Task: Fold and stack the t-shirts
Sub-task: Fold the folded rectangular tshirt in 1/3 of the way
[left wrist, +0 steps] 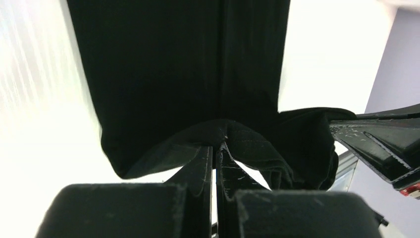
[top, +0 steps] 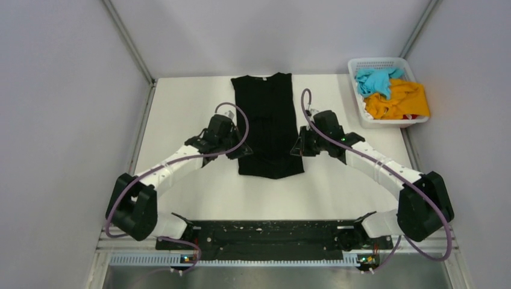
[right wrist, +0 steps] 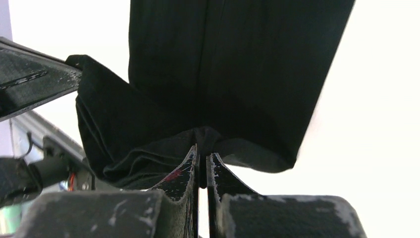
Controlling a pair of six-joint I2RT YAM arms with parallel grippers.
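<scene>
The black t-shirt (top: 268, 114) lies as a long narrow strip down the middle of the white table, collar at the far end. My left gripper (top: 239, 152) is shut on its left lower edge, and a pinch of black cloth (left wrist: 218, 136) rises between the closed fingertips. My right gripper (top: 296, 149) is shut on the right lower edge, with black fabric (right wrist: 202, 136) caught in its tips. The lifted hem sags between the two grippers. The turquoise-blue t-shirt (top: 375, 81) and the orange-yellow t-shirt (top: 401, 101) lie crumpled in the basket.
A white lattice basket (top: 360, 99) stands at the table's far right corner. Grey walls close in the table (top: 181, 114) on the left, back and right. The arms' base rail (top: 265, 238) runs along the near edge.
</scene>
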